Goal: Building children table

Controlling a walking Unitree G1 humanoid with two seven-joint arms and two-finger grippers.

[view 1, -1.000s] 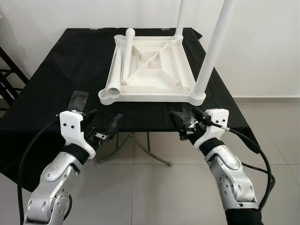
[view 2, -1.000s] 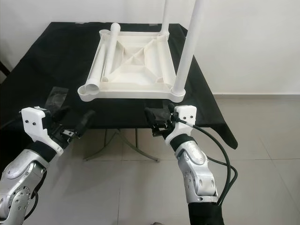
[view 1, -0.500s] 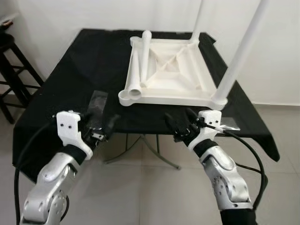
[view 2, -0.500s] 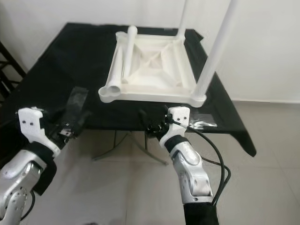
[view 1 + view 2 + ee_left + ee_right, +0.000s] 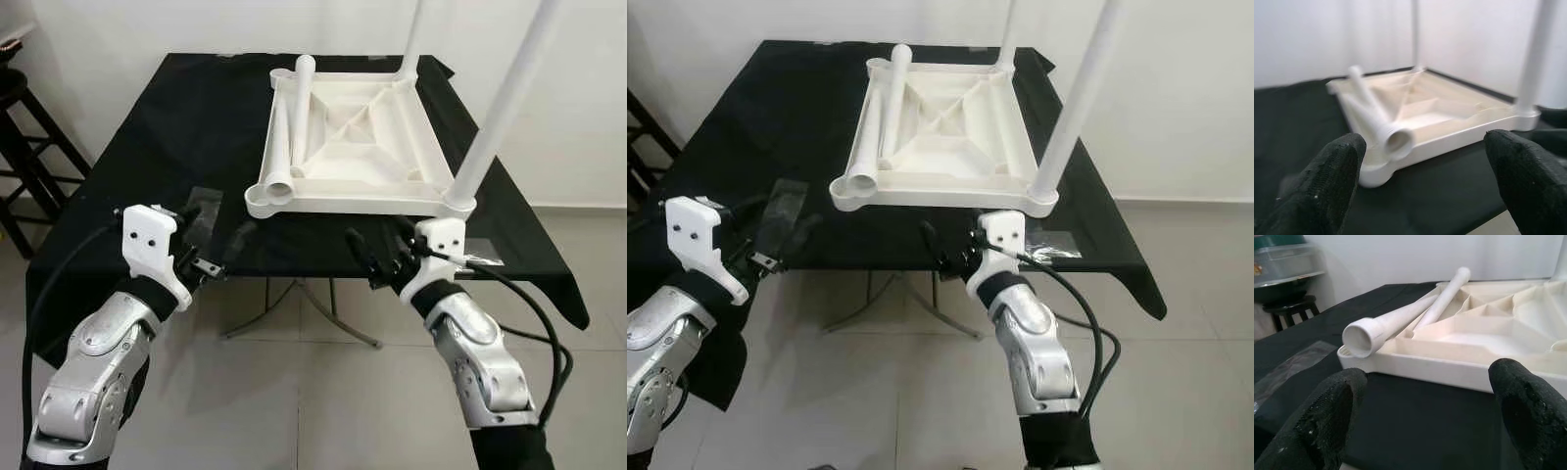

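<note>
Upturned tabletop (image 5: 358,147) on black table (image 5: 157,137), two legs fitted, loose legs (image 5: 291,127) lying inside.
Left end effector (image 5: 217,238) and right end effector (image 5: 380,251) spread wide, empty, near edge; careless reach could roll legs off.

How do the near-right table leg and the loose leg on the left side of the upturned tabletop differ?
The near-right leg stands upright, seated in the tabletop's corner socket; the loose leg lies flat along the left rim, unmounted. The loose leg's open end faces the robot; the near-right leg's top runs out of frame. Both are white tubes.
</note>
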